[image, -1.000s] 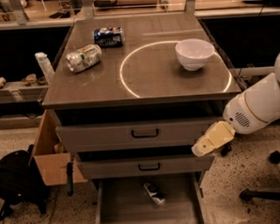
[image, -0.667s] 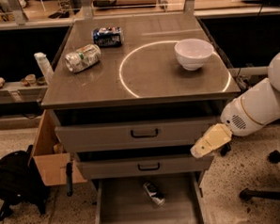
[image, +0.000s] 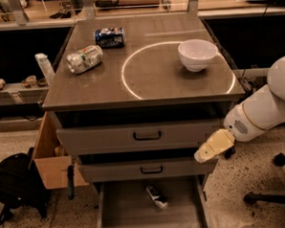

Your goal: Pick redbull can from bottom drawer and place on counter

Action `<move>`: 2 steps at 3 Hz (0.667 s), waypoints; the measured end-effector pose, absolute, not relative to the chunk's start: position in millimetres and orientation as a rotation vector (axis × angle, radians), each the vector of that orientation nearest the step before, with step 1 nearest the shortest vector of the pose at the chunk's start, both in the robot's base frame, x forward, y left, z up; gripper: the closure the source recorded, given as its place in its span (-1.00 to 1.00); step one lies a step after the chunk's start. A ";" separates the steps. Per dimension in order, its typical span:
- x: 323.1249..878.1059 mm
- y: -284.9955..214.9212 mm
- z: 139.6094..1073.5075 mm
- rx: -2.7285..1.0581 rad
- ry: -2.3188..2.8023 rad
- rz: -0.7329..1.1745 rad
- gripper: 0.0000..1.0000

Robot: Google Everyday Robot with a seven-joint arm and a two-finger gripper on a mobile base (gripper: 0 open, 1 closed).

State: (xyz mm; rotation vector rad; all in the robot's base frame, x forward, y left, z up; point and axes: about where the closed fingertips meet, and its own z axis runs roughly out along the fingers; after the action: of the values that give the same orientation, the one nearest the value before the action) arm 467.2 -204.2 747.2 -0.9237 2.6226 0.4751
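Moved: my right gripper (image: 202, 155) has slipped slightly down and left since a second ago; the cans and bowl lie as before.
My right gripper: held near the right end of the middle drawer front, above the bottom drawer (image: 124, 215); cannot tell whether it is wide or narrow.
Redbull can (image: 157, 197): on its side, askew, on the drawer floor near the back, well below and left of my right gripper.
Handling: likely light, thin-walled and slick; it may roll or dent. Grip across mid-body, gently.
Bench (image: 155, 89): carries a bowl (image: 198, 53) and two other cans.
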 end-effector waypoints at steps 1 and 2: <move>455.0 -197.1 746.3 -0.955 2.588 0.479 -1.00; 439.5 -195.7 738.8 -0.957 2.554 0.466 -1.00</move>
State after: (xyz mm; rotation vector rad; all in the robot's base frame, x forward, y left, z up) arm 439.5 -195.7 738.8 -0.9570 2.5539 0.4662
